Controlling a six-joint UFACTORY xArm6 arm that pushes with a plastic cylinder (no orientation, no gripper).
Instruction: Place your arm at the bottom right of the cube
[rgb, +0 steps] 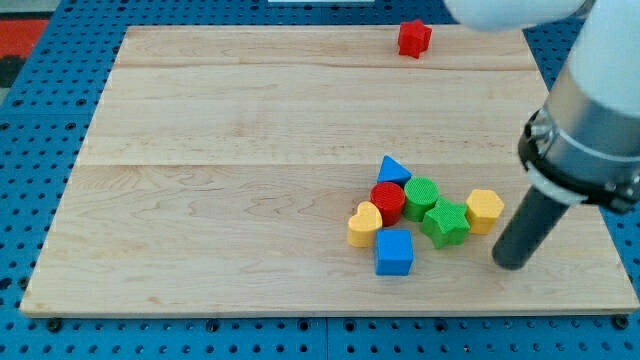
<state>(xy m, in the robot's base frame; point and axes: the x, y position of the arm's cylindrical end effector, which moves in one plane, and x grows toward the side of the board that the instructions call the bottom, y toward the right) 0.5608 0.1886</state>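
Our tip (510, 262) has no fingers, just a rod. It sits right of the yellow block (485, 210). The blue cube (394, 252) is at the cluster's bottom. We'd swing low under the green star (446, 222) so nothing gets bumped.

On the wooden counter (200, 200), seven blocks are clustered toward the view's lower right. The blue triangle block (393, 170) is set topmost, with the red cylinder block (388, 203) just below it and the green cylinder block (422, 197) beside that on the right. The yellow heart block (364, 225) lies leftmost, the blue cube block (394, 252) lowest, the green star block (446, 222) right of centre, the yellow hexagon block (485, 210) rightmost. The red star block (414, 38) sits apart at the top edge. My tip (510, 262) is placed below and right of the yellow hexagon block, well right of the blue cube block.
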